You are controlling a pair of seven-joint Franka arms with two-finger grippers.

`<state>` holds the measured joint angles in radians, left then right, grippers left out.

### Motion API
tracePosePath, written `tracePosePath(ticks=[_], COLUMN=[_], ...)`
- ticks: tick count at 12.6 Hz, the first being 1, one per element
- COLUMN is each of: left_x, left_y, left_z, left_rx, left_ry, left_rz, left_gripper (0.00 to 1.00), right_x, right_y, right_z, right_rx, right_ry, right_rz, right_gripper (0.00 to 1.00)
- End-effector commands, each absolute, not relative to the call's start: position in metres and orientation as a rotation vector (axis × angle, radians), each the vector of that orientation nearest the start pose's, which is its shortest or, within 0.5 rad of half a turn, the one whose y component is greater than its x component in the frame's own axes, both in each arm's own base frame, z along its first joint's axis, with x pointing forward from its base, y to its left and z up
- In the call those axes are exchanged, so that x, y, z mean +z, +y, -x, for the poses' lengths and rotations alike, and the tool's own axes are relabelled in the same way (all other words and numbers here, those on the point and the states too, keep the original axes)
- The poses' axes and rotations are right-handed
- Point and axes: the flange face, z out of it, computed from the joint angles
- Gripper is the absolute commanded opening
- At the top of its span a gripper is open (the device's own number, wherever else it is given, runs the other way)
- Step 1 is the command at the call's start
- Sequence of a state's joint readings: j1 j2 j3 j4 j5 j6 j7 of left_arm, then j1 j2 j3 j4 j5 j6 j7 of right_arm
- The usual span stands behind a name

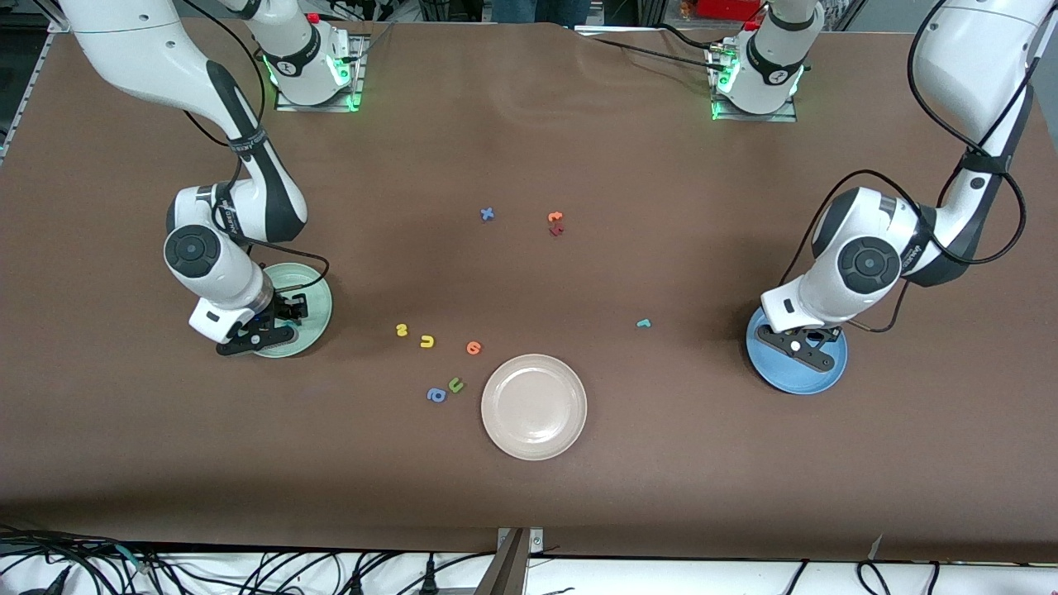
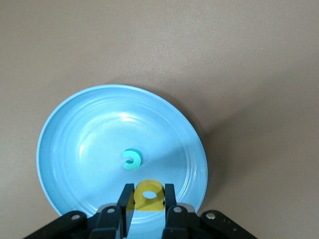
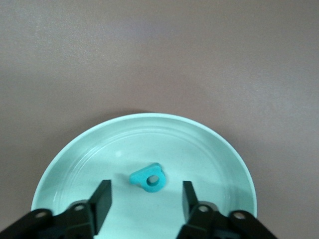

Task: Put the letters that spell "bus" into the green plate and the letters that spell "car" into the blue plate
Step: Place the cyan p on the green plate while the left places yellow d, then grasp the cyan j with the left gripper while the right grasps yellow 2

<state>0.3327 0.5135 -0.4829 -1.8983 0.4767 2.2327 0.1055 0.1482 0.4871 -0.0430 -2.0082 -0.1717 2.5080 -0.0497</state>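
Note:
The green plate (image 1: 321, 307) lies at the right arm's end of the table, and a teal b (image 3: 148, 178) lies flat in it (image 3: 199, 147). My right gripper (image 3: 145, 185) hangs just over the b, open, one finger on each side and neither touching it. At the left arm's end is the blue plate (image 1: 829, 376), with a teal c (image 2: 132, 160) lying in it (image 2: 84, 129). My left gripper (image 2: 149, 186) is over this plate, opening to let go of a yellow a (image 2: 149, 195). A yellow s (image 1: 402, 330), a yellow u (image 1: 427, 340) and a thin teal r (image 1: 643, 323) lie on the table.
A beige plate (image 1: 534, 406) sits mid-table, nearest the front camera. Beside it lie an orange round letter (image 1: 473, 348), a green u (image 1: 455, 384) and a blue a (image 1: 436, 395). Farther from the camera are a blue x (image 1: 488, 214) and an orange and a red letter (image 1: 555, 223).

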Motion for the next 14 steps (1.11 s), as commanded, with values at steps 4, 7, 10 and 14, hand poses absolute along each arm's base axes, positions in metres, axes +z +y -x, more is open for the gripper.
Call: tracePosePath(ticks=[4,7,10,14], left_x=[0.263,0.268,0.258,0.217], left_y=[-0.123,-0.189,-0.254,-0.292], left_z=[-0.617,-0.608,-0.605,-0.592], left_rx=[0.074,0.057,0.048,0.075], left_ry=[0.786,0.569,0.348,0.217], left_rz=[2.911,3.034,3.112,3.153], left_gripper=[1.0,1.0,1.0,0.99], right_x=[0.229,0.227,0.209,0.175], right_y=[0.102,0.173,0.225,0.256], right_z=[-0.601,-0.598,-0.6,-0.601], right_rx=[-0.096,-0.148,-0.216,-0.254], right_ry=[-0.345,-0.195,-0.142,-0.165], right_rz=[3.213,3.19,3.154,3.121], right_gripper=[0.75,0.75,0.74,0.73])
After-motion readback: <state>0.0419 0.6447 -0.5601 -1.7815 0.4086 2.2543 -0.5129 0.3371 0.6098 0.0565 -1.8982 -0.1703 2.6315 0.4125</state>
